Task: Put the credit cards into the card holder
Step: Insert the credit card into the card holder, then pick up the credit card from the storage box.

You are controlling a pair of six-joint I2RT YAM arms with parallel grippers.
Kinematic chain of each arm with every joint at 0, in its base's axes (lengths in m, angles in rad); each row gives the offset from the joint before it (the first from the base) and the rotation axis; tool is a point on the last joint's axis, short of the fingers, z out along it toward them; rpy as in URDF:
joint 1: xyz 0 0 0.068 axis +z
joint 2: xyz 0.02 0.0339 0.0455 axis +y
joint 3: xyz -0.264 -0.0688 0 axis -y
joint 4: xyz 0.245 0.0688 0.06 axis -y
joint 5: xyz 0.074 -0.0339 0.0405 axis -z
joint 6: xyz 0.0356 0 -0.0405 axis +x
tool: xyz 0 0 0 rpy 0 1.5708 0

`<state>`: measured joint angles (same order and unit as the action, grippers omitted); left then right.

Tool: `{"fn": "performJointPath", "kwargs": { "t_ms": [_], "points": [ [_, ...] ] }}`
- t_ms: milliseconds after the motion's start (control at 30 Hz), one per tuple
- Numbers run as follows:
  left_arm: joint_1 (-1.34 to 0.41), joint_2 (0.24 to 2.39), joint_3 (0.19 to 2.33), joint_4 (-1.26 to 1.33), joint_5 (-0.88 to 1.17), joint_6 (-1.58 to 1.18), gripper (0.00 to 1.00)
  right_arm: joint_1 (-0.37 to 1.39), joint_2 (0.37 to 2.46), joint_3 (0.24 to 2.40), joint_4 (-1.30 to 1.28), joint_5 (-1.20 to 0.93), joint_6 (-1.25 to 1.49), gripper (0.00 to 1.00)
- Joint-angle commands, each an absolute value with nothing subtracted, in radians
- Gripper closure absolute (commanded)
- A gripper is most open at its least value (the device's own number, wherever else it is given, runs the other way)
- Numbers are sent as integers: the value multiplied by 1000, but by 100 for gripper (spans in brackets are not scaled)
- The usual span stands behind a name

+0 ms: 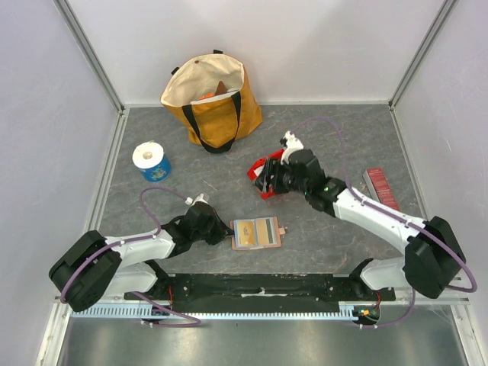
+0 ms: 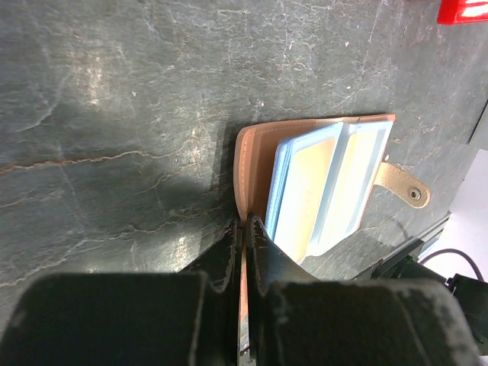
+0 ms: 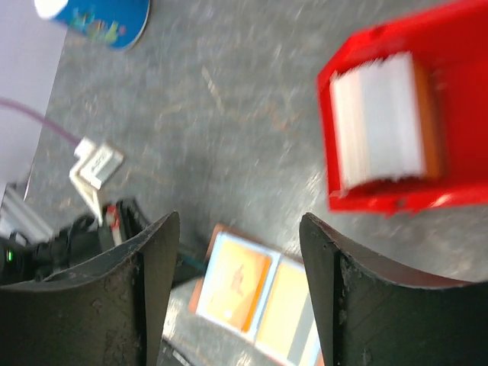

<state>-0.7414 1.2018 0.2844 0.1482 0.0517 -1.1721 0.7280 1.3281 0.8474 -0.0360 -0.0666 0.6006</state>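
As the card holder (image 1: 256,232) lies now: opened flat on the counter (image 1: 335,137), at 6 o'clock from the counter's middle in the top view, with its snap tab pointing to 3 o'clock. Its inner pockets show light-blue edges and yellowish faces; I cannot tell whether those are cards already seated or only the sleeves.
Credit cards (image 3: 379,126): a stack standing on edge inside the red bin (image 3: 381,200), at 1 o'clock from the card holder and apart from it. No card is in transit.
Left jaws: closed tight on the tan cover's edge at the card holder's 9 o'clock side, pinning it open against the counter.
Right jaws: spread wide with nothing between them, hovering by the red bin. In the right wrist view the stack sits off at 1 o'clock, not between them.
Done: the card holder is open and steadied, by the look of it.
Left: most or all of the job, judging by the full bin. That means picking a card off the stack, carrying it toward 7 o'clock, sliding it into a slot, then repeating.
Surroundings: a yellow tote bag (image 1: 221,114) at 11 o'clock, a blue tub with a white top (image 1: 152,162) at 10 o'clock and a dark-red ribbed bar (image 1: 381,188) at 2 o'clock, all well apart from the card holder.
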Motion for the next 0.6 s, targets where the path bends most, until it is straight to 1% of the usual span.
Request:
{"fn": "performJointPath", "kwargs": {
  "t_ms": [0,167,333,567],
  "points": [
    [-739,1186,325,112,18,-1114,98,628,1425,1004,-159,-66,453,26],
    [-739,1189,350,100,25,-1078,98,522,1593,1152,-201,-173,388,23],
    [-735,1189,360,92,25,-1065,98,443,1741,1244,-210,-268,353,20],
    [-723,1206,364,95,37,-1057,98,414,1851,1305,-218,-359,302,17]
  ]
}}
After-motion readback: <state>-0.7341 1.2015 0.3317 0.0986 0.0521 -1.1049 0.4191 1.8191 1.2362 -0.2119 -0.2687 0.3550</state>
